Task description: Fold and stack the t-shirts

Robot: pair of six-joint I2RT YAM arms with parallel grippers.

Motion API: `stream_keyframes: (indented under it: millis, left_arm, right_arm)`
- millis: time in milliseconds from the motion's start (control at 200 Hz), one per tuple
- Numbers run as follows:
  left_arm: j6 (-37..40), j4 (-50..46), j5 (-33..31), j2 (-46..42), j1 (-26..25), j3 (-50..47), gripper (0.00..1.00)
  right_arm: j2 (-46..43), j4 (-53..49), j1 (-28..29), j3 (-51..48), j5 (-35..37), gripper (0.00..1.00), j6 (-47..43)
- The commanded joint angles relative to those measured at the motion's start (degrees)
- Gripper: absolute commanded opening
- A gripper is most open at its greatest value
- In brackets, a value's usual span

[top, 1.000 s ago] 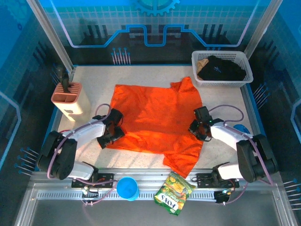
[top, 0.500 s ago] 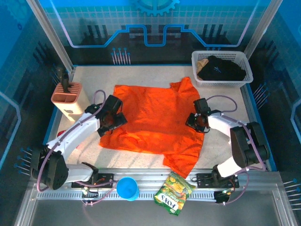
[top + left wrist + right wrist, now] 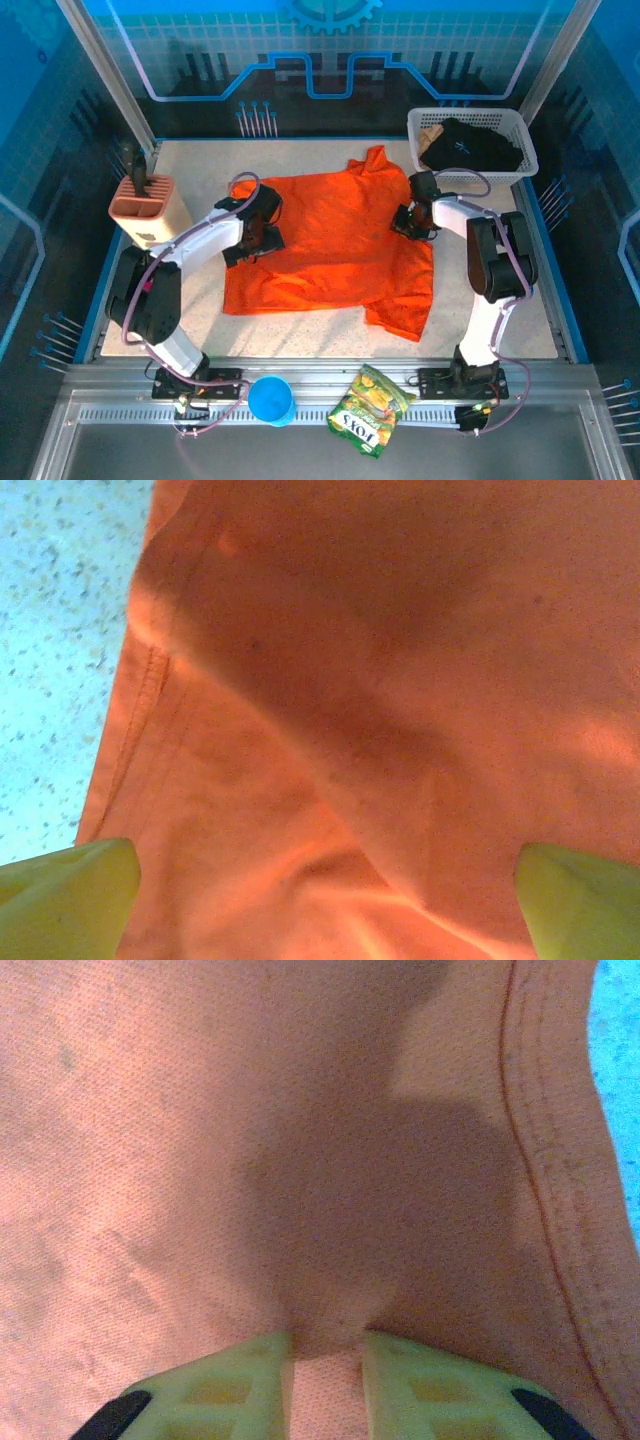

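The orange shirt [image 3: 330, 240] lies spread mid-table. The right gripper [image 3: 325, 1360] rests part open near its right edge; the left gripper [image 3: 320, 900] gapes over its left part. The black shirt [image 3: 470, 145] sits in the basket [image 3: 521, 127], and a knife block [image 3: 145, 210] stands to the left.

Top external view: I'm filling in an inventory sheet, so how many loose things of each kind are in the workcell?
t-shirts: 2, the orange t-shirt and the black t-shirt
basket: 1
knife block: 1
snack bag: 1
blue cup: 1
pink bowl: 1, partly hidden under the left arm
Total: at least 7
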Motion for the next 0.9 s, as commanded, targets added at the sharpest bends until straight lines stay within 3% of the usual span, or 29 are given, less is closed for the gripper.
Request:
stream_keyframes:
  millis: [0, 120, 475, 896]
  left_arm:
    - [3.79, 1.46, -2.93, 3.32, 1.20, 3.86, 0.97]
    - [6.44, 1.51, -3.84, 10.20, 3.73, 11.38, 0.95]
    - [9.98, -6.17, -1.00, 35.99, 9.47, 41.04, 0.61]
    - [11.81, -18.02, 1.24, 55.63, 13.43, 68.42, 0.57]
  right_arm:
    - [0.11, -2.94, -0.68, 0.84, -1.53, 0.26, 0.21]
    - [-0.60, -3.05, -0.69, 0.19, -2.32, 0.26, 0.39]
    - [-8.35, -5.48, -0.58, -3.01, -2.89, 0.29, -2.45]
    - [-13.87, -7.25, -0.59, -6.75, -2.11, 0.33, -2.69]
